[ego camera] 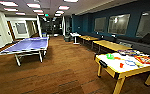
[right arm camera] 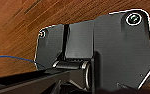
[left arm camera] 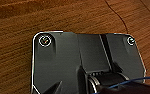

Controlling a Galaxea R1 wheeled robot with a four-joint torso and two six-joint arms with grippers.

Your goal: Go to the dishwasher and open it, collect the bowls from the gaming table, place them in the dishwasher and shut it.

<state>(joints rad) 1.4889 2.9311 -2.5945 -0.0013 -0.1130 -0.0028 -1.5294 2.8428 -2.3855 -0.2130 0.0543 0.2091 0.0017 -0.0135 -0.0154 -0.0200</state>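
— Bowls first: where do they sit?
— On the gaming table with the glossy white top, yellow wooden sides and legs (ego camera: 121, 73), low at the right of the head view. The small translucent bright green plastic bowl (ego camera: 110, 56) lies near the table's near end; a small orange piece (ego camera: 121, 65) and a flat blue ring (ego camera: 130, 62) rest just beside it, with flat printed boxes (ego camera: 144, 59) toward the far end.
— And the grippers?
— The wrist views give dark robot plates over the brown wood-grain plank floor (left arm camera: 21, 22); whether either set of jaws is spread or closed, one cannot tell.
— How should the robot do this stretch well?
— Judging from the layout, it should swing right and stop square to the table's long side, near enough to reach the green bowl without brushing the black slot (ego camera: 102, 63) at the end.
— Farther off?
— A blue-topped folding table-tennis table on grey legs (ego camera: 27, 46) stands well apart to the left; plain yellow-topped tables (ego camera: 111, 45) line the dark teal wall.
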